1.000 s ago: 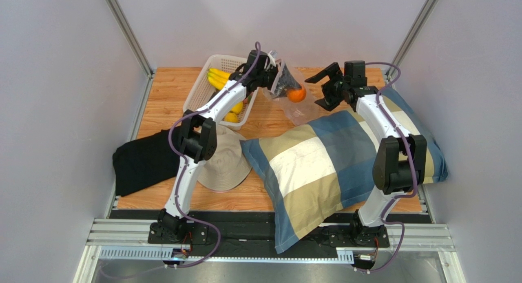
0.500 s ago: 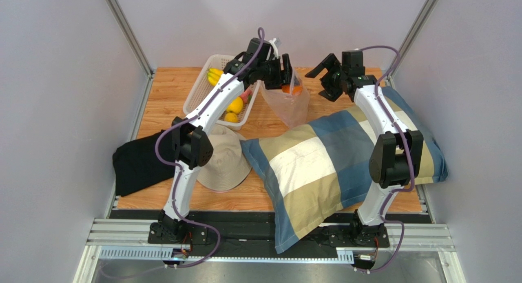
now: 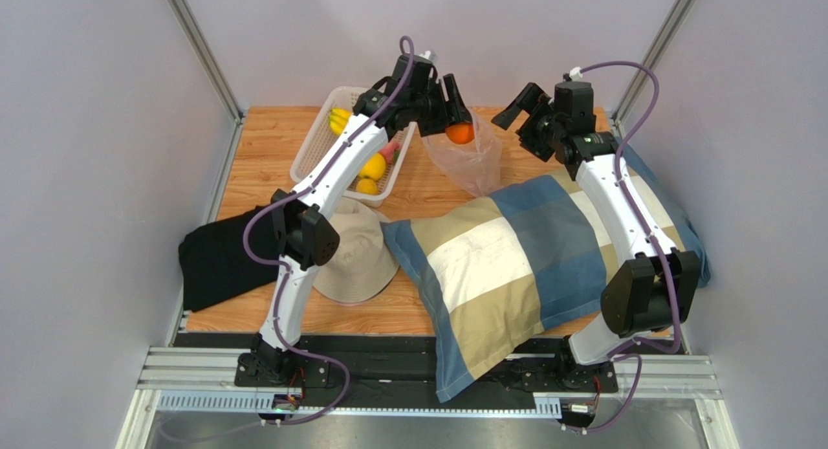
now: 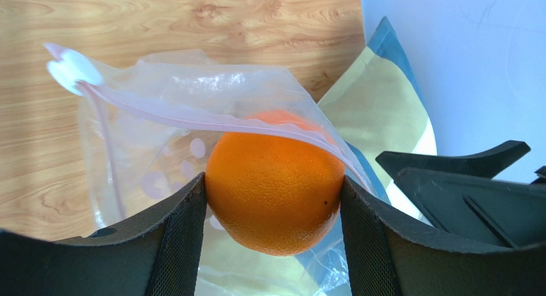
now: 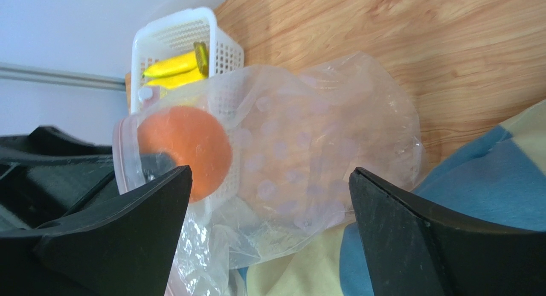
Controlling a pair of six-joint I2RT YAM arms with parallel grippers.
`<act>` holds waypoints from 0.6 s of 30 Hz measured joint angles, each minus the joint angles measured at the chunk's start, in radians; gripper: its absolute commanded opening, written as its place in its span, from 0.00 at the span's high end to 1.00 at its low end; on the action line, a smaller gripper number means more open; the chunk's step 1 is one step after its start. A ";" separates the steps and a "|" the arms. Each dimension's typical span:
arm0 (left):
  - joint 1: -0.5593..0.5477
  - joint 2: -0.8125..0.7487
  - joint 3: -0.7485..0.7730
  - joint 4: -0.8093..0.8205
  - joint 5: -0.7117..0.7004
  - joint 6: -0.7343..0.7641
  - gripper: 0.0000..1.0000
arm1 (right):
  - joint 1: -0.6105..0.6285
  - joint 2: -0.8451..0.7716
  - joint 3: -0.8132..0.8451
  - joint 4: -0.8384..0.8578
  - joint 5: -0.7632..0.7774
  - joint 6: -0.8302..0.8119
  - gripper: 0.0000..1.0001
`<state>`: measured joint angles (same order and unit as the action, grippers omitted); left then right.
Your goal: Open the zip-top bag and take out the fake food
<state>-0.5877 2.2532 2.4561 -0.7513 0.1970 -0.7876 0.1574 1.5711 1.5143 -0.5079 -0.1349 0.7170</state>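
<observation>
Clear zip-top bag (image 5: 333,136) half veiling orange (image 4: 275,174), left claw (image 4: 274,203) grasping it, right claw (image 5: 270,174) released, empty.

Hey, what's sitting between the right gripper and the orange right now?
Only the zip-top bag and its clear film. In the right wrist view, the orange, pinched by the left gripper, shows hazily through that plastic beyond the open right gripper.

The top camera sits high behind the arm bases (image 3: 282,364) and looks down over the whole desk (image 3: 262,148). Each wrist camera looks out from very near, past its own fingers: the left claw (image 4: 272,181) and the right claw (image 5: 269,173). From opposite sides both see the orange (image 4: 275,200) and the zip-top bag (image 4: 160,117), which the top view also shows.
</observation>
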 measured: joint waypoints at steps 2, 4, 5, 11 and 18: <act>0.000 0.000 0.016 -0.013 -0.016 0.000 1.00 | -0.012 0.001 0.002 -0.003 0.014 0.000 0.02; 0.000 -0.006 0.022 0.000 -0.011 0.000 1.00 | -0.018 0.012 0.010 -0.018 0.024 0.000 0.02; 0.000 -0.009 0.022 0.010 -0.004 0.000 1.00 | -0.022 0.018 0.013 -0.019 0.027 -0.001 0.02; 0.015 -0.014 0.040 0.051 0.062 -0.005 1.00 | -0.025 0.031 0.017 -0.030 0.032 -0.013 0.02; 0.101 -0.092 0.003 0.010 0.182 -0.035 1.00 | -0.025 0.060 0.070 -0.034 0.029 -0.026 0.02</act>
<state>-0.4870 2.1612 2.4588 -0.7410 0.3794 -0.8227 0.1326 1.6306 1.5845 -0.5419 -0.1055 0.6914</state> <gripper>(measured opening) 0.721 0.978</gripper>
